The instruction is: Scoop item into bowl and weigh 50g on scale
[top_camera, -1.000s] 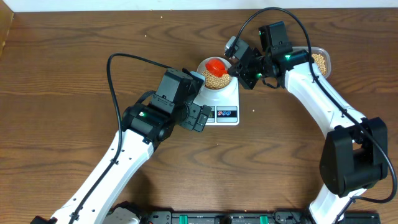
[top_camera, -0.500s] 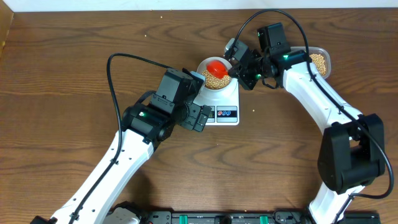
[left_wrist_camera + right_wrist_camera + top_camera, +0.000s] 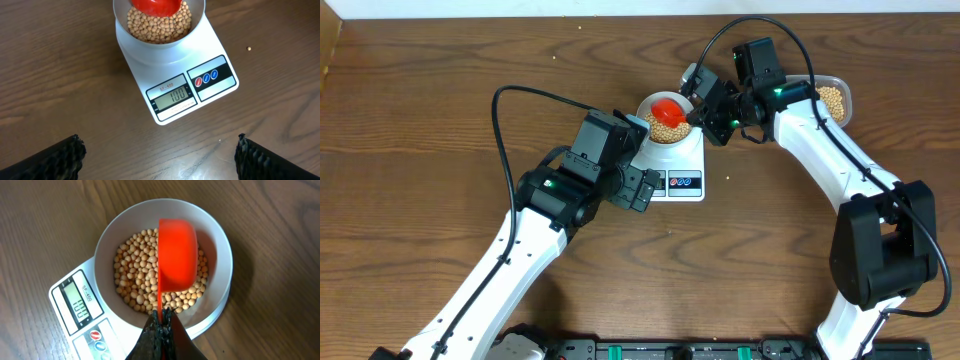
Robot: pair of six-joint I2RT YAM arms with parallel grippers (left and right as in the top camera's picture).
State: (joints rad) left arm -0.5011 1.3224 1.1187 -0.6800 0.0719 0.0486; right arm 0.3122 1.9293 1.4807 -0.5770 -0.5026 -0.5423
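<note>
The white bowl stands on the white scale and holds many beige beans. The scale's display reads 100. My right gripper is shut on the handle of a red scoop, held turned on its side over the beans in the bowl. My left gripper is open and empty, over bare table just in front of the scale.
A clear plastic container with more beans stands at the back right, behind my right arm. A stray bean lies on the wooden table right of the scale.
The right arm has shifted very slightly; the scoop stays over the bowl. The left arm has not moved.
</note>
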